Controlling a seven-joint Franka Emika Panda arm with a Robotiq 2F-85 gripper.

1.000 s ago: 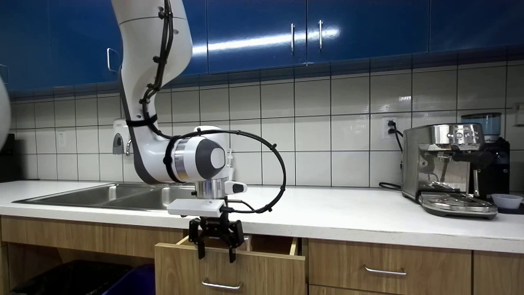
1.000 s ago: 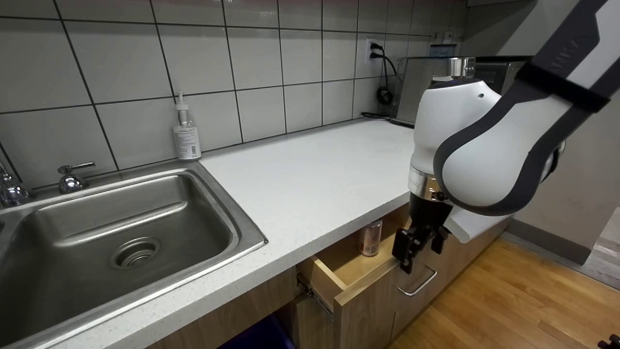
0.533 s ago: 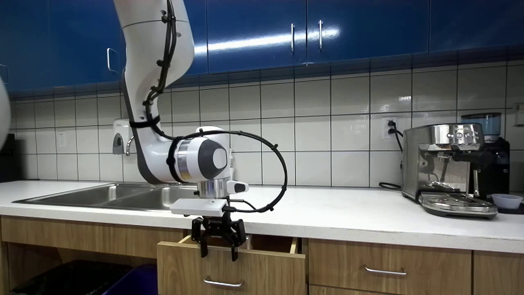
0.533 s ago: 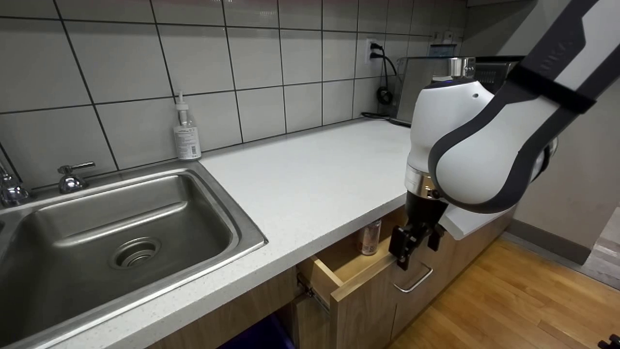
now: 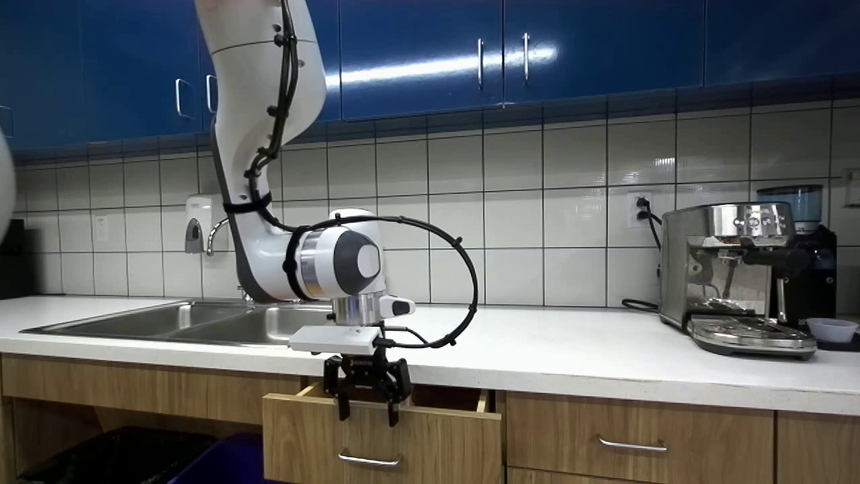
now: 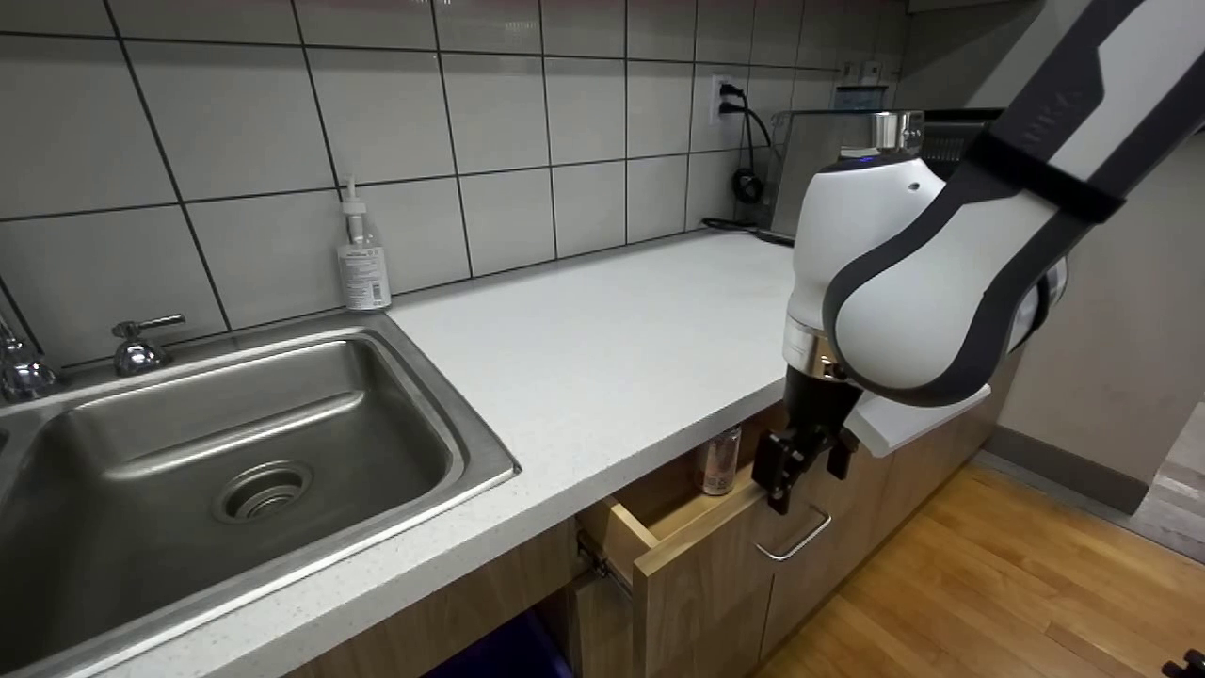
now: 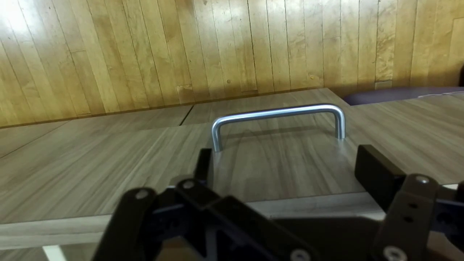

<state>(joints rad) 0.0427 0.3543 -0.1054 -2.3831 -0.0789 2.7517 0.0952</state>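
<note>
drawer is standing partly out from under the bench; its metal handle is projecting from the drawer's outer front. jaws are hanging at the drawer's top front edge, pointing down, spread wide apart. in both exterior views their lower ends are overlapping the drawer's front; whether they are touching it, cannot tell. robot arm is hanging over the drawer, wrist end lowest. pinkish can is standing upright inside the drawer, behind its front and near the jaws.

surroundings: steel sink is sitting in the bench, left of the drawer in both exterior views. pump bottle is standing at the tiled wall, across the bench from the drawer. espresso machine is standing on the bench, well to the right of the drawer, coffee grinder showing behind it. purple bin is showing low, left of the drawer.
</note>
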